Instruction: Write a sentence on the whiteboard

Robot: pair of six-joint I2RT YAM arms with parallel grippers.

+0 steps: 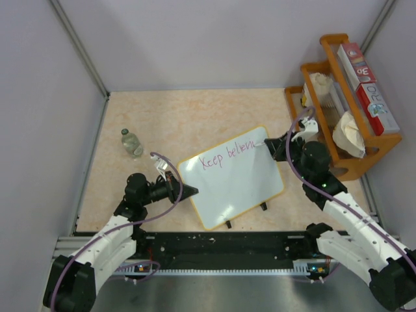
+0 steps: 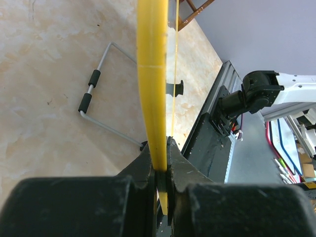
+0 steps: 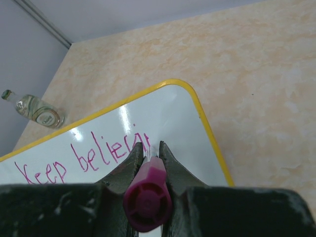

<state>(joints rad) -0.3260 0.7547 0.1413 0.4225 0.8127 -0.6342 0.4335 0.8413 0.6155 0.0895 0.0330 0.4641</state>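
Observation:
The whiteboard [image 1: 237, 185] lies tilted on the table, white with a yellow rim [image 3: 207, 126]. The sentence [image 1: 227, 156] in purple-pink marker reads "Keep believi" plus a partly written "n" along the upper edge [image 3: 98, 155]. My left gripper [image 1: 190, 191] is shut on the board's left rim, seen edge-on as a yellow strip [image 2: 152, 89] between its jaws [image 2: 163, 153]. My right gripper [image 1: 268, 144] is shut on a purple marker [image 3: 148, 195], whose tip rests on the board just right of the last letters [image 3: 150, 148].
A small glass bottle [image 1: 132, 143] lies at the left of the table [image 1: 188, 117]. A wooden rack [image 1: 351, 104] with boxes and cloths stands at the back right. The board's wire stand [image 2: 98, 98] shows under it. Grey walls enclose the table.

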